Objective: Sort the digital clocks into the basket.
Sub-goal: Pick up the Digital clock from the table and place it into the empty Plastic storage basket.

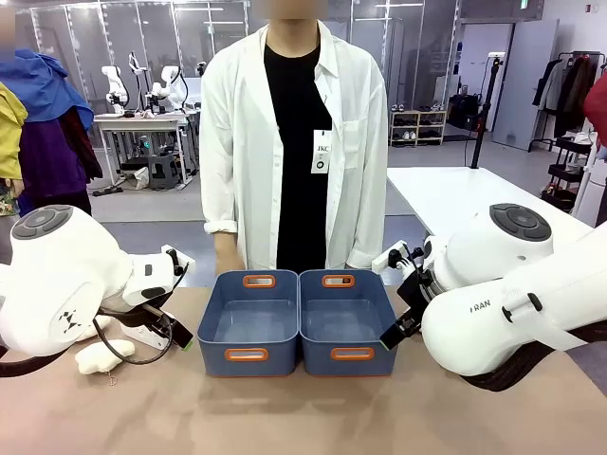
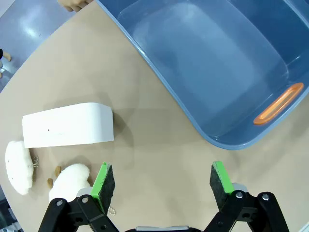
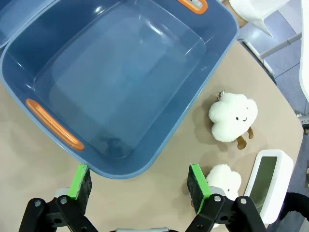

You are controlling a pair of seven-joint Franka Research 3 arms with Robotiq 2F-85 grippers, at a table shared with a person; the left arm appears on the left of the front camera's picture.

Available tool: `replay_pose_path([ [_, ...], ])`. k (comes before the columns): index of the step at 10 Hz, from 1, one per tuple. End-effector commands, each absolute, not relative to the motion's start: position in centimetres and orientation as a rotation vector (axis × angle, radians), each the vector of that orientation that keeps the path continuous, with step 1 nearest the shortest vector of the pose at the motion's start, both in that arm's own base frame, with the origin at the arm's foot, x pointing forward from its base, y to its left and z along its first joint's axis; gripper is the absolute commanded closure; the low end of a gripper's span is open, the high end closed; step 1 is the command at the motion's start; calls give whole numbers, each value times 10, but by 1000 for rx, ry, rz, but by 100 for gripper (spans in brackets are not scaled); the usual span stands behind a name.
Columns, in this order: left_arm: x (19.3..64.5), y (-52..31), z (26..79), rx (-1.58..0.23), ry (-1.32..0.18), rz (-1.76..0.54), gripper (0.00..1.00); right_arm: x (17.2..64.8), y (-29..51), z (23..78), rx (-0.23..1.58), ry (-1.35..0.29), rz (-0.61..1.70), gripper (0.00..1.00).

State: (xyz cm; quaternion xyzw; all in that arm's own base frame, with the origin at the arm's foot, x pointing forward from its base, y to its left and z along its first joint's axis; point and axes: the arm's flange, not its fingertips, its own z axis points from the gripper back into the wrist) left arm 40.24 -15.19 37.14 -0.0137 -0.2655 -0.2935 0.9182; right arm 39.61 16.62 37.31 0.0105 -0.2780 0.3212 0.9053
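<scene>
Left wrist view: L gripper (image 2: 161, 176) wide open, empty; clock (image 2: 67, 124) at 10 o'clock.
R gripper (image 3: 139, 179) wide open, empty; its clock (image 3: 268, 186) at 3 o'clock.

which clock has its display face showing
The digital clock in the right wrist view, beside the plush toys: its grey screen faces the camera. The other clock, in the left wrist view, shows plain white casing.
</scene>
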Motion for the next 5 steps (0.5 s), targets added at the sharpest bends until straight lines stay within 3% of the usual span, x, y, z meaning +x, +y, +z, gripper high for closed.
replay_pose_path([
  [1, 403, -152, 371, -28, -546, -602, 0, 396, 166, 373, 23, -574, 662, 0],
  [3, 402, -152, 371, -28, -546, -604, 0, 396, 166, 373, 22, -574, 663, 0],
  [5, 405, -129, 424, -270, -364, -647, 0, 409, 139, 422, 214, -452, 647, 0],
])
